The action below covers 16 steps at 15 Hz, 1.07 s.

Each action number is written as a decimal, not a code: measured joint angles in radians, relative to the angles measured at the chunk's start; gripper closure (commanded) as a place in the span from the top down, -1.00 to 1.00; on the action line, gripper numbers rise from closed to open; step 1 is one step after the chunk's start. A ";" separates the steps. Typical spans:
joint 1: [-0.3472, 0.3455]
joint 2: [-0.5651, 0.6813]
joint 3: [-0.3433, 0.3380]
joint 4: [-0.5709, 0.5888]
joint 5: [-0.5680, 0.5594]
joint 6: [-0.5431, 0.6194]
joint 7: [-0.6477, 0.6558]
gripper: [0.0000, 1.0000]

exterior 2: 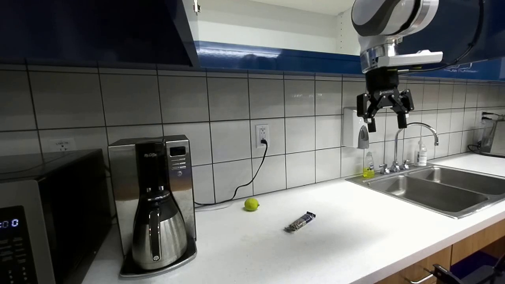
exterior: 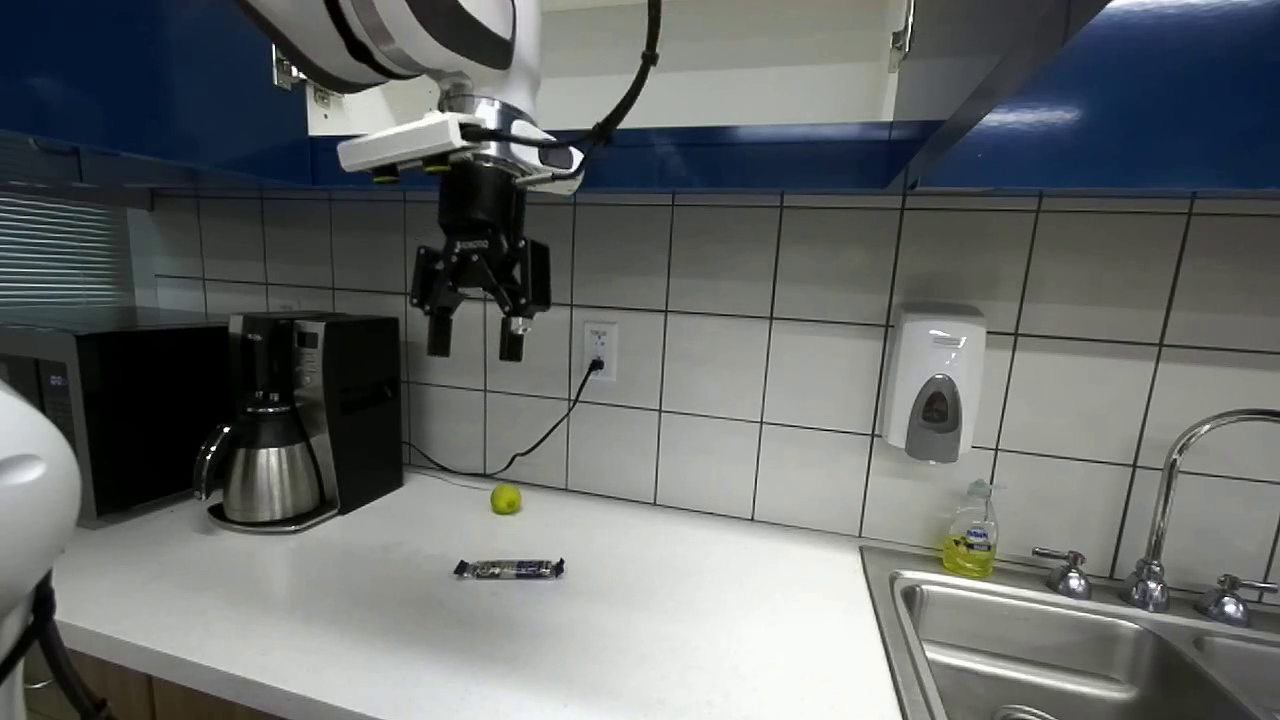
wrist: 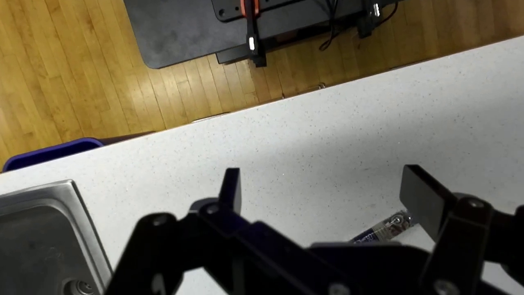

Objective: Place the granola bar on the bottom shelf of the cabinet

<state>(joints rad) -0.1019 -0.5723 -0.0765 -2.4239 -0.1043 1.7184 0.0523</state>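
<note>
Bench is white and runs along a tiled wall. Wall cabinet above it stands open: blue outside, white inside. Steel sink has two bowls. Microwave has a lit display, a 0 readable on it. Coffee maker beside it reads Mr. Coffee on the front, carafe seated. Soap dispenser hangs on the wall, its small print unreadable. Tool carries ROBOTIQ lettering, points down well above the bench, fingers spread well apart. Dish soap bottle stands at the sink's back rim: yellow, reads like Dawn, blurry. Granola bar lies flat on the bench in both exterior views, print too small to read; wrist view has it partly hidden by the tool. Yellow-green ball sits near it, closer to the wall.
</note>
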 measured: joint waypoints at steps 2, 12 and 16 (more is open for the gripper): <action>0.000 0.011 0.000 -0.045 0.000 0.090 0.000 1.00; 0.030 0.318 0.006 -0.100 0.029 0.475 0.002 1.00; 0.061 0.498 0.026 -0.028 0.053 0.576 0.008 1.00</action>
<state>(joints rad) -0.0406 -0.0743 -0.0502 -2.4516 -0.0514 2.2943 0.0601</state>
